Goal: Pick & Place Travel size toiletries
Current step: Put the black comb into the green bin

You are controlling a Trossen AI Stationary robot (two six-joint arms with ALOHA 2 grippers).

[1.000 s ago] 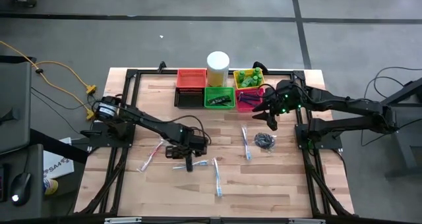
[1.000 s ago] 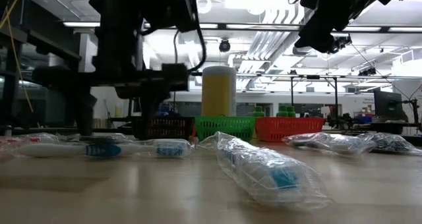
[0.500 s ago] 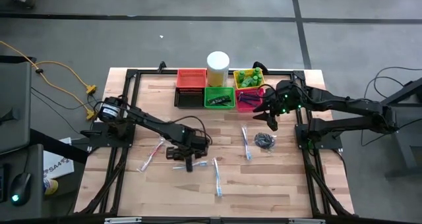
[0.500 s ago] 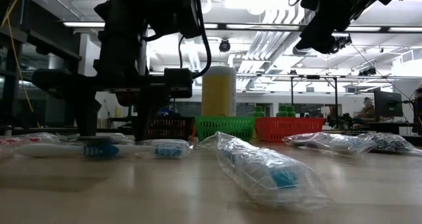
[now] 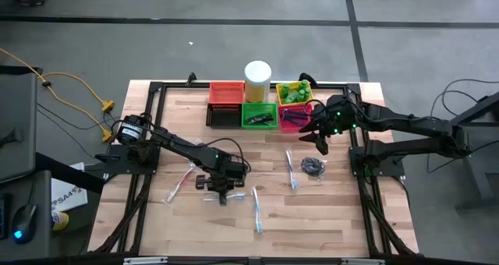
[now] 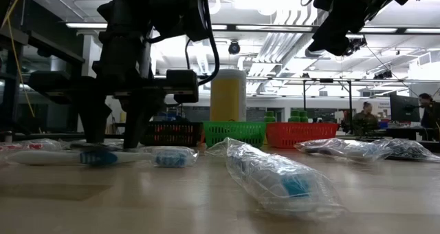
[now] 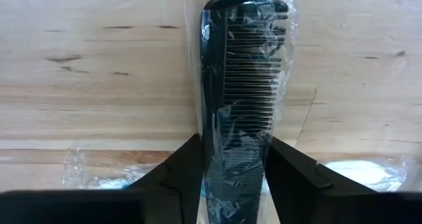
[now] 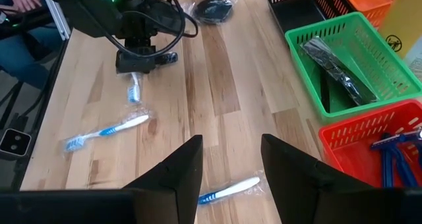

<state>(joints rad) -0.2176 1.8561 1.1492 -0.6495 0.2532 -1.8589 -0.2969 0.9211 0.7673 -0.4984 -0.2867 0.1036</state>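
A black comb (image 7: 237, 85) in clear wrap lies flat on the wooden table, and my left gripper (image 5: 222, 189) stands over it, pointing steeply down and shut on it. Part of the comb seems to lie across a wrapped toothbrush (image 7: 359, 173). More wrapped toothbrushes (image 5: 179, 182) (image 5: 256, 210) (image 5: 290, 170) and a dark coiled bundle (image 5: 313, 167) lie loose on the table. My right gripper (image 5: 320, 144) hangs open above the table near the pink basket (image 5: 295, 117), with nothing between its fingers (image 8: 178, 178). My left gripper pinches the comb's two long sides (image 7: 211, 165), the spine and the teeth side, between its two fingers near one end. The fingers (image 7: 181, 178) come from above, slanting steeply down, and lie across the comb. The comb rests on the table, its other end pointing away.
At the far edge stand small mesh baskets: red (image 5: 226, 93), black (image 5: 224, 117), green (image 5: 259, 114) holding black combs, yellow (image 5: 293, 92) with green lumps, and pink with razors. A tall white cylinder (image 5: 258, 79) stands between them. People sit beyond the table.
My left gripper has shut its fingers in onto the comb's sides; the gap between them is clearly narrower in the low view. The comb stays lying on the table.
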